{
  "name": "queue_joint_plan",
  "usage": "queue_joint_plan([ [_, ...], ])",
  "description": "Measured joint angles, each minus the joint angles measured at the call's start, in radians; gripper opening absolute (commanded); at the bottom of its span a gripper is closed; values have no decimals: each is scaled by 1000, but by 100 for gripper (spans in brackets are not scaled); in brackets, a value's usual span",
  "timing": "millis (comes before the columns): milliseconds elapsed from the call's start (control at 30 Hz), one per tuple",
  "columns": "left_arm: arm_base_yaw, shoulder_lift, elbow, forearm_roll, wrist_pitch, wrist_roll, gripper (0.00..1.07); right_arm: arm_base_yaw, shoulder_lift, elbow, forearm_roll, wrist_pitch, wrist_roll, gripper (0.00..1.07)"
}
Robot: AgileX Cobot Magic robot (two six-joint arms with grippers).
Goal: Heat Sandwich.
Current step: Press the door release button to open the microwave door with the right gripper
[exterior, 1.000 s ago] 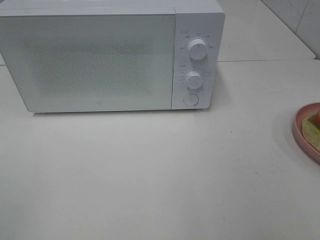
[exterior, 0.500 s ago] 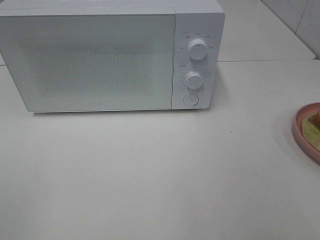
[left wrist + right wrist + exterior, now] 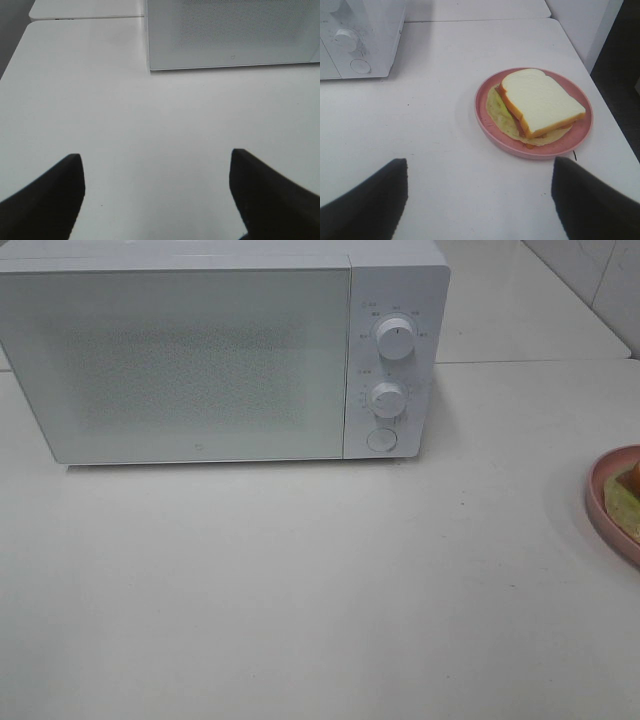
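The sandwich [image 3: 540, 101], white bread with tan crust over greenish-yellow filling, lies on a round pink plate [image 3: 490, 127]. In the high view only a sliver of the sandwich [image 3: 625, 498] and plate [image 3: 600, 502] shows at the right edge. A white microwave [image 3: 200, 350] stands at the back with its door closed. My right gripper [image 3: 479, 185] is open above the table, short of the plate. My left gripper [image 3: 156, 175] is open over bare table in front of the microwave [image 3: 230, 32]. Neither gripper shows in the high view.
The microwave has two knobs [image 3: 396, 340] and a round button [image 3: 381, 440] on its right panel. The white table [image 3: 300, 580] drops off just right of the plate [image 3: 615, 135]. A second white surface lies behind the microwave.
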Motion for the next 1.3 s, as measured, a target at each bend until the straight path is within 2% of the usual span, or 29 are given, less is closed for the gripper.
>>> queue_joint_plan([
  [1067, 0, 0, 0, 0, 0, 0, 76, 0, 0, -9, 0, -36, 0, 76],
  [1300, 0, 0, 0, 0, 0, 0, 76, 0, 94, -11, 0, -174, -3, 76],
])
